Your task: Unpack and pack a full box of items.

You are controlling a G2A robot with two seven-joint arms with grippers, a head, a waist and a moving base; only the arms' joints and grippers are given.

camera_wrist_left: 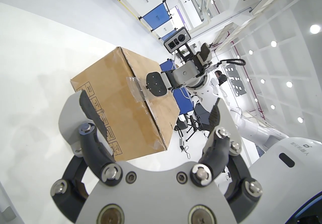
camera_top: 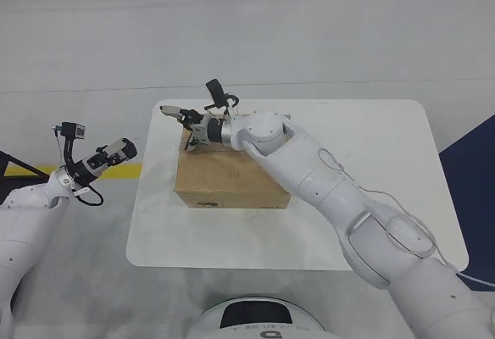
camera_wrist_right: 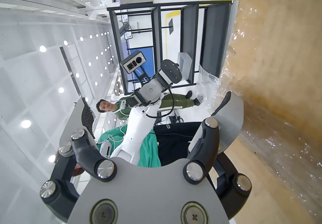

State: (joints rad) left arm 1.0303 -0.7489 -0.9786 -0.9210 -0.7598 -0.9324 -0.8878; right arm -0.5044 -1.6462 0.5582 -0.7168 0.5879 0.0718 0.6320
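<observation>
A closed, rectangular cardboard box [camera_top: 230, 180] is set on the white table [camera_top: 366, 169]; its contents are hidden. Crinkled clear tape [camera_wrist_left: 137, 89] covers the seam end. The right end effector [camera_wrist_left: 179, 69] is spread open at that edge, with one pad apparently touching the tape. The left end effector [camera_wrist_left: 151, 101] is held released and empty beside the table.

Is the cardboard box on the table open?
No, the cardboard box has its flaps lying shut, with clear tape stuck across the end of the seam.
</observation>
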